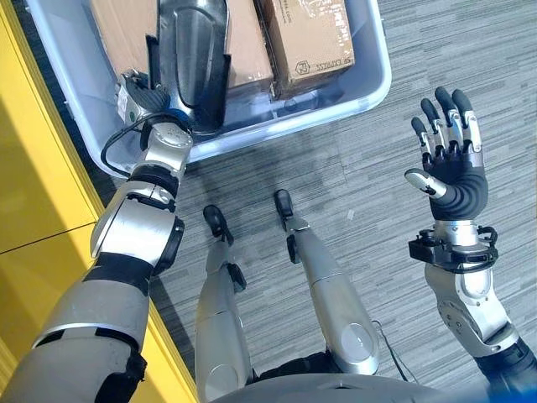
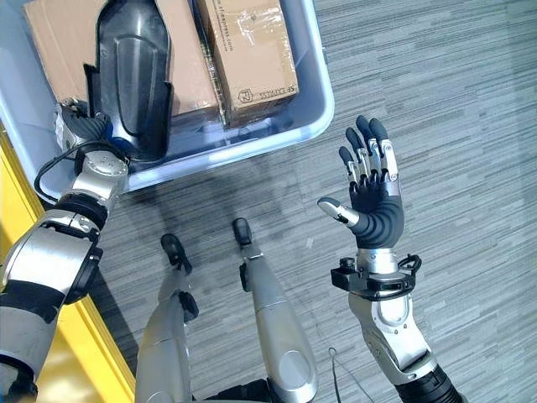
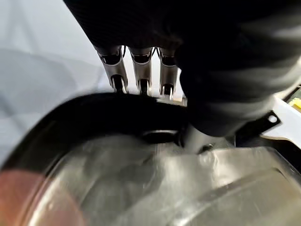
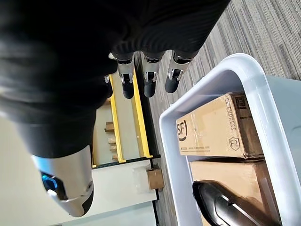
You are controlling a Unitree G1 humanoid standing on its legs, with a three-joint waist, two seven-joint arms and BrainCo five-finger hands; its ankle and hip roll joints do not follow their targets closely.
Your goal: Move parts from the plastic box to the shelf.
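Note:
A black curved shell part (image 1: 193, 59) is held nearly flat over the boxes in the pale blue plastic box (image 1: 336, 109). My left hand (image 1: 151, 101) grips its near end. In the left wrist view its fingers (image 3: 141, 75) curl over the part's dark rim (image 3: 113, 117) and the thumb presses on the inner side. My right hand (image 1: 453, 172) is raised above the floor to the right of the box, palm facing left, fingers straight and spread, holding nothing. The right wrist view looks past those fingers (image 4: 146, 77) to the box rim (image 4: 225, 75) and the black part (image 4: 225, 207).
Two cardboard boxes (image 1: 306, 42) (image 1: 126, 34) lie in the plastic box below the part. A yellow shelf frame (image 1: 33, 193) runs along my left side, close to the box. Grey striped carpet (image 1: 361, 185) lies between the box and my right hand.

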